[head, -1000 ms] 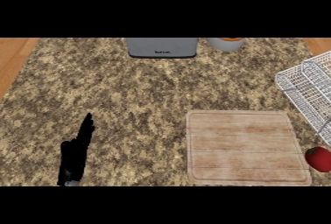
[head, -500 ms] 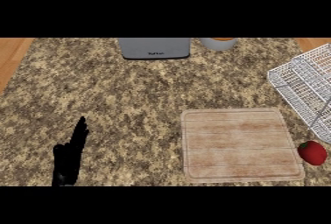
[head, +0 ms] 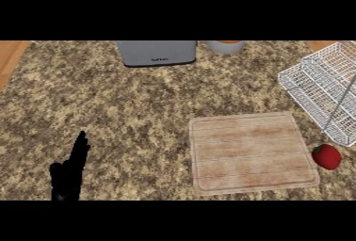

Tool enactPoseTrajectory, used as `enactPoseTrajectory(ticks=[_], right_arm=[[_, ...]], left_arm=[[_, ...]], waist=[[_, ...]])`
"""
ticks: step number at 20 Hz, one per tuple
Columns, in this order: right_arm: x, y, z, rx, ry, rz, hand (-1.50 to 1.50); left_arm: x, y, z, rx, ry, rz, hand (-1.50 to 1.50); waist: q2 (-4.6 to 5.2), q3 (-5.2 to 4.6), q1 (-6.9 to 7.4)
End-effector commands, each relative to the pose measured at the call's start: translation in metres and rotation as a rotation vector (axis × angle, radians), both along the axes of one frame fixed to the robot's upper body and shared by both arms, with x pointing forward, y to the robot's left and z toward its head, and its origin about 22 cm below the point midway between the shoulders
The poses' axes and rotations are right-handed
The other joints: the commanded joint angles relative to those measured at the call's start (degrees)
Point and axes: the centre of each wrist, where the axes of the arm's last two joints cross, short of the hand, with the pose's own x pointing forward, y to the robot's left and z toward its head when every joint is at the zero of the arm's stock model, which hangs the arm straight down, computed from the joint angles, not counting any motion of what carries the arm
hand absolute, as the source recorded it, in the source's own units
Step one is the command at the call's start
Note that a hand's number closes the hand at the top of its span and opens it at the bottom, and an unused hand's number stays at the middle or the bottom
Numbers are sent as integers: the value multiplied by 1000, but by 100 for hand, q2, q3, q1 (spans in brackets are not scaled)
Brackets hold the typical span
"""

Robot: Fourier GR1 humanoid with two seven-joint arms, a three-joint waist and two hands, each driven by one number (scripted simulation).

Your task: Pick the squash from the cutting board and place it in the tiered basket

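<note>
A bare wooden cutting board [head: 252, 152] lies on the speckled counter at the lower right; nothing rests on it. No squash shows anywhere. The white wire tiered basket [head: 321, 89] stands at the right edge, its trays holding nothing that I can see. My left hand [head: 69, 172] rests at the lower left with fingers straight, pointing up, holding nothing. My right hand is out of the view.
A red round fruit [head: 327, 156] lies on the counter just right of the board, below the basket. A grey appliance [head: 156, 52] stands at the back, with a grey cup [head: 224, 46] of orange contents beside it. Wood edging [head: 10, 56] shows at far left.
The whole view has slid left and slightly up, so board, basket and red fruit sit further left. My left hand shows lower in the view.
</note>
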Motion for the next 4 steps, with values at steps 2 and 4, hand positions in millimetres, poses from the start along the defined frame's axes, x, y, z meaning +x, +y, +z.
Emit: enactPoseTrajectory(ticks=[2,4], right_arm=[[-97,10,8,-5,11,56,-150],[-136,10,-15,-6,3,51,-150]], left_arm=[[2,-1,-2,4,8,-7,0],[-4,4,-1,-2,6,-10,0]], waist=[[15,-3,-37],[39,5,111]])
